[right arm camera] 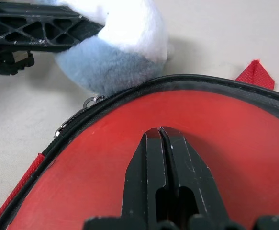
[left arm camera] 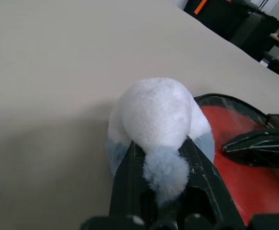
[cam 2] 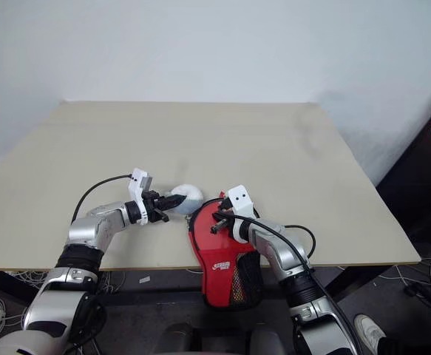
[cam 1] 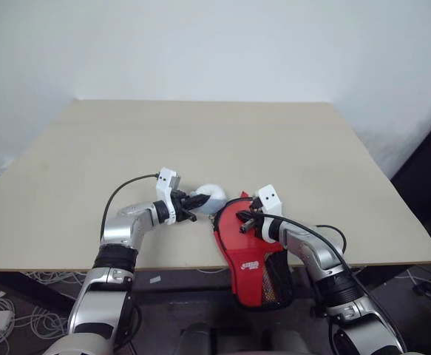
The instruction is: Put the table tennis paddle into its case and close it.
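at the near edge of the beige table (cam 1: 200,126) lies the case (cam 1: 250,255), red with black trim, its round part on the tabletop and its narrow end with the black mesh pocket (cam 1: 276,281) and small white logo (cam 1: 250,265) hanging out over the table's front edge. a black zip runs along its rim, with a metal zip pull (right arm camera: 89,101) showing at the edge and a small red fabric tab (right arm camera: 254,74) sticking out farther round. i cannot tell whether the table tennis paddle sits inside; the red surface under the right gripper could be either blade or cover.

the right gripper (right arm camera: 161,136) has its two black fingers pressed together with nothing between them, tips resting on that red surface near the case's far rim.

just beside the case, on its left and touching its rim, sits a fluffy toy (left arm camera: 156,115), white on top and pale blue below. the left gripper (left arm camera: 161,158) is pinched on it: its black fingers (left arm camera: 127,177) squeeze a pale blue tuft of the toy between them, the white bulk bulging beyond the tips. the two grippers are near each other, angled inward and slightly down.
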